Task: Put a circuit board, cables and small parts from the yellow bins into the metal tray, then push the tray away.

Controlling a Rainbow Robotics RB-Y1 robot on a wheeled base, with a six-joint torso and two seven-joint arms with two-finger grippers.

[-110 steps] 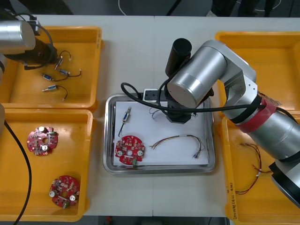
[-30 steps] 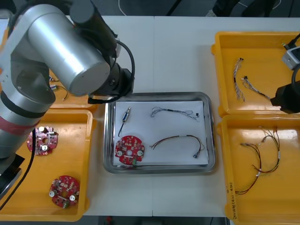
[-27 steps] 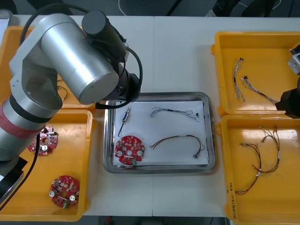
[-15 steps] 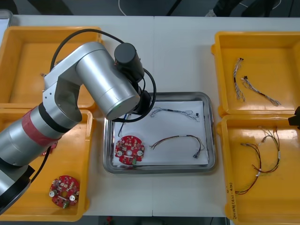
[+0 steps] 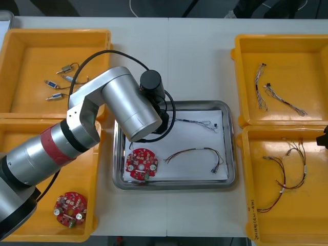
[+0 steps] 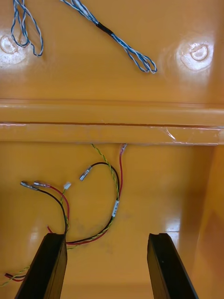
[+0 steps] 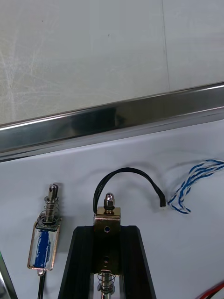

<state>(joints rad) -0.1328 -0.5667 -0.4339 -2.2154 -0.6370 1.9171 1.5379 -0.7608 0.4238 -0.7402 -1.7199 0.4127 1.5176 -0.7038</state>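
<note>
The metal tray (image 5: 231, 154), white inside, holds a red circuit board (image 5: 141, 164), a red and yellow cable (image 5: 197, 154) and a blue and white cable (image 5: 197, 123). My left arm (image 5: 128, 107) reaches over the tray's far left corner. In the left wrist view, my left gripper (image 7: 107, 233) is shut on a small metal part (image 7: 107, 217) with a black cable loop (image 7: 128, 174), just above the white lining. A second small metal part (image 7: 44, 236) lies beside the fingers, near the tray rim (image 7: 112, 124). My right gripper (image 6: 106, 266) hangs open over the near right bin's cables (image 6: 93, 205).
The far left bin (image 5: 31, 51) holds small metal parts (image 5: 54, 84). A circuit board (image 5: 70, 208) lies in the near left bin (image 5: 92, 225). The far right bin (image 5: 302, 51) holds blue and white cables (image 5: 271, 92). Red and yellow cables (image 5: 284, 174) lie in the near right bin.
My left arm has swung from the far left bin to above the tray's far left corner, carrying the small metal part. The right arm has drawn back to the right edge.
</note>
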